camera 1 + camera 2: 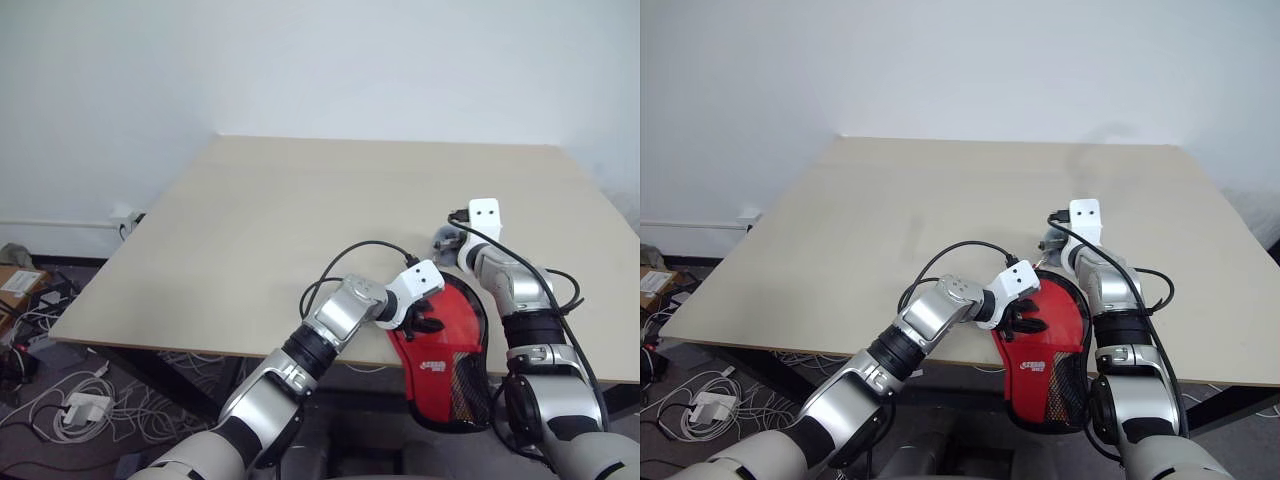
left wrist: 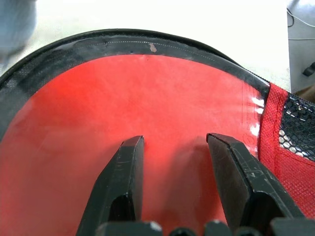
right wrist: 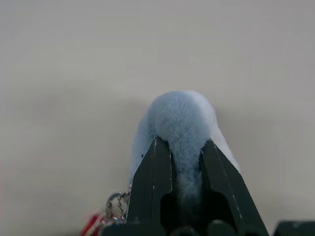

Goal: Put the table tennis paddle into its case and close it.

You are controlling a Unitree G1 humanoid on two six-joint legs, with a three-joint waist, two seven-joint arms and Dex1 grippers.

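I've got the case (image 1: pixel 442 350) lying at the near table (image 1: pixel 300 220) edge, red window side up, its lower mesh part hanging over the edge. The red paddle blade reads through the clear window, so I judge the paddle already inside; can't see the handle, so treat that as likely, not confirmed.

Left gripper (image 2: pixel 174 147) sits on the red face of the case, fingers (image 2: pixel 123 182) spread partway, tips resting on the window, pinning it rather than pinching anything.

Right gripper (image 3: pixel 179 147) is at the far end of the case, fingers pressed together on a pale blue fluffy pompom (image 3: pixel 179 118). A small metal ring (image 3: pixel 115 204) hangs off it toward the red edge, so I take it as the zip pull charm.

Status: insertion looks done, closing is what's left. Zip state is hard to read from the head views; the black rim (image 2: pixel 123 42) looks seated around the top, but I can't tell how far the zip has run
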